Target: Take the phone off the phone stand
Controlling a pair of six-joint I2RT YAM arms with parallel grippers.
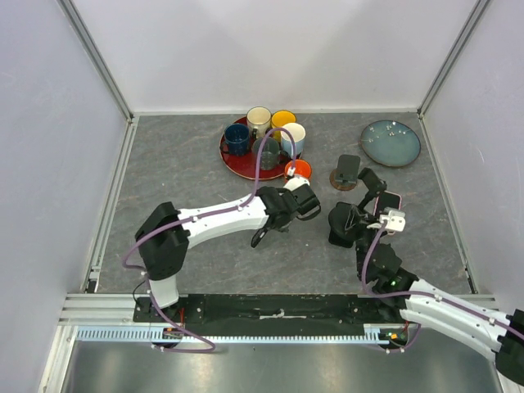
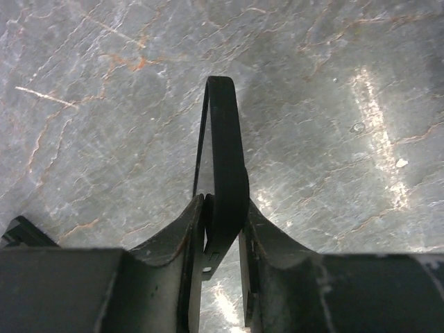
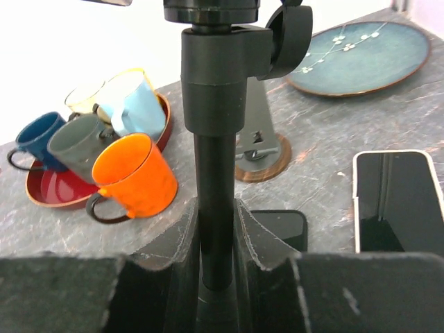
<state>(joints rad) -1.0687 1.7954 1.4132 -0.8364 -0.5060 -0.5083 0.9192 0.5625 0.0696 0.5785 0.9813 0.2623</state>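
Near the middle, the left gripper [image 2: 223,208] hangs low over the grey table [image 1: 188,172], jaws nipped narrowly on a thin black phone [image 2: 225,139] that stands edge-on between them.

Behind it sits a red tray [image 1: 237,166] crowded with mugs, and an orange mug [image 3: 135,177] stands just off the tray's right edge. Next along is a small stand on a round brown base [image 3: 267,163], close behind the phone stand [image 3: 215,104].

The right gripper [image 3: 215,208] is clamped around the phone stand's black upright post, low down, beneath the joint and its knob.

Another phone [image 3: 399,201], dark screen with a pale rim, appears to lie flat on the table just right of the post. The gripper hides its near end.

A blue-green plate [image 1: 390,142] sits at the far right.
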